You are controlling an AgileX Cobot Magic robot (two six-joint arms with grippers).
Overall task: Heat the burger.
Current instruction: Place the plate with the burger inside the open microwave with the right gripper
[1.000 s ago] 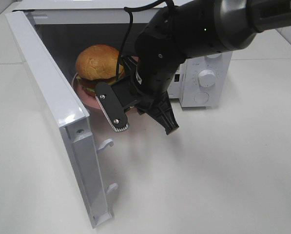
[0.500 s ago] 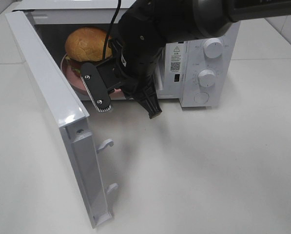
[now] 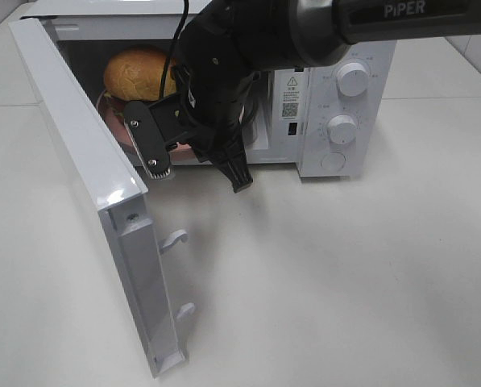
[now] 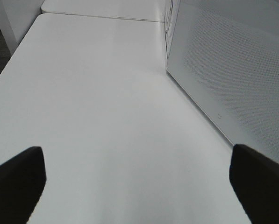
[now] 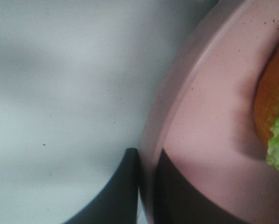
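White tabletop. White microwave sits along the top of the overhead frame, with its door open at left. Burger sits on pink plate inside the cavity, upper left. Right gripper is pinched on the plate rim. Left gripper is spread wide and holds nothing. Looks like the loading step. Next: set plate flat, release, back out clear of door, shut it, set dials.
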